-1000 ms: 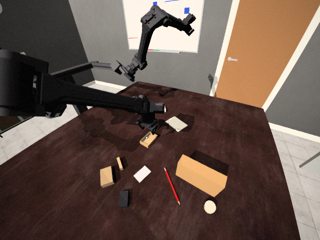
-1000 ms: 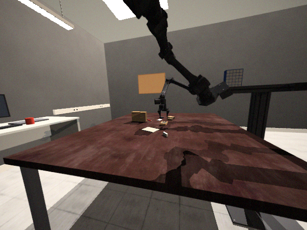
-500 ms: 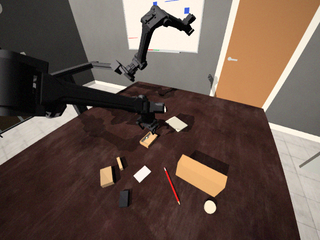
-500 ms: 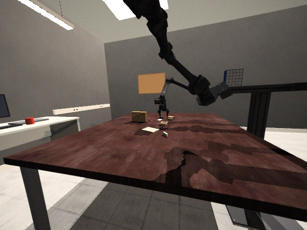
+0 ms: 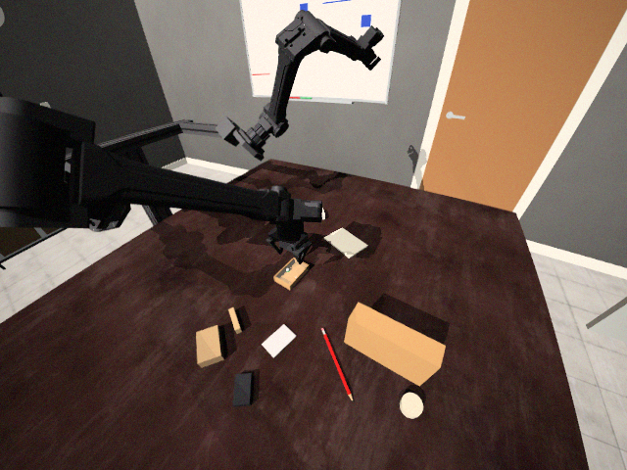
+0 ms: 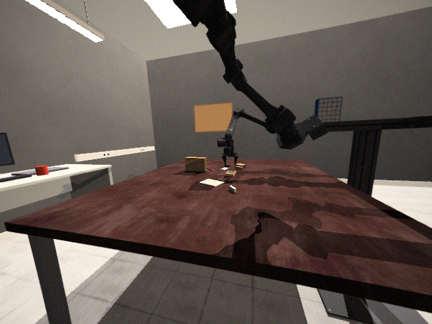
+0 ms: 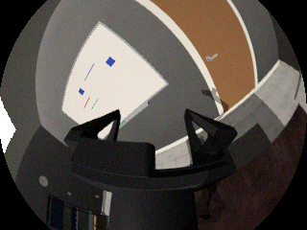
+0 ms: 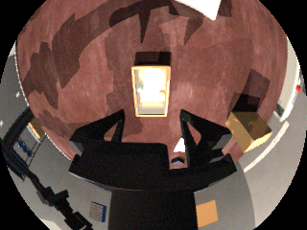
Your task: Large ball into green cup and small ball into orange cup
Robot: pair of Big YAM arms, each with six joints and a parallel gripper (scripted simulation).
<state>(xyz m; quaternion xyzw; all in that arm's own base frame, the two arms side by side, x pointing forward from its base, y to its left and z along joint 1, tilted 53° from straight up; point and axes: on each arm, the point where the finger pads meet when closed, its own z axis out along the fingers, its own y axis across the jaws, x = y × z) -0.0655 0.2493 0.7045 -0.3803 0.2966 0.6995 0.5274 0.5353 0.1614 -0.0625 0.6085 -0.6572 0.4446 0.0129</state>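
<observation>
The wooden puzzle (image 5: 291,273) is a small flat tan box lying on the dark table; a small dark spot shows under its cover, but I cannot make out the balls or the cups. My right gripper (image 5: 291,250) hovers just above the puzzle's far end, open and empty. In the right wrist view the puzzle (image 8: 152,91) lies just ahead of the open fingers, apart from them. In the exterior view the right gripper (image 6: 229,162) stands over the puzzle (image 6: 230,173). My left gripper (image 5: 371,48) (image 7: 152,112) is raised high by the whiteboard, open and empty.
A beige pad (image 5: 346,241) lies just behind the puzzle. Nearer the front are a cardboard box (image 5: 395,344), a red pencil (image 5: 336,364), a white card (image 5: 278,340), two wood blocks (image 5: 209,345), a black block (image 5: 243,388) and a cream disc (image 5: 410,404).
</observation>
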